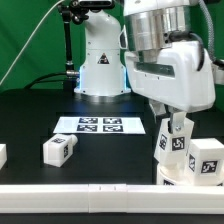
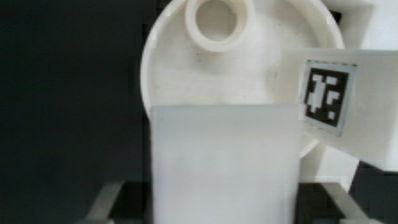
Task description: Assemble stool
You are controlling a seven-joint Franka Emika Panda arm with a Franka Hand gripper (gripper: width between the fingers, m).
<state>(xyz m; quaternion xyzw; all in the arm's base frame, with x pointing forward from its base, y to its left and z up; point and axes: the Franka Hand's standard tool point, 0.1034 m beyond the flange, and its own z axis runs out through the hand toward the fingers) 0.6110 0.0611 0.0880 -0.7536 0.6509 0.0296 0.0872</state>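
The stool's round white seat (image 1: 168,174) lies at the exterior view's lower right. In the wrist view the seat (image 2: 196,70) shows a round hole near its far rim. My gripper (image 1: 174,128) is shut on a chunky white tagged leg (image 1: 176,146), held upright right over the seat. In the wrist view that leg (image 2: 222,150) fills the space between my fingers (image 2: 114,198); whether it touches the seat is hidden. A second tagged leg (image 1: 206,160) stands on the seat beside it and appears again in the wrist view (image 2: 342,95). A third leg (image 1: 60,150) lies loose on the table.
The marker board (image 1: 100,125) lies flat mid-table behind the loose leg. Another white piece (image 1: 2,156) is cut off at the exterior view's left edge. A long white bar (image 1: 90,190) runs along the front edge. The robot's base (image 1: 100,65) stands at the back.
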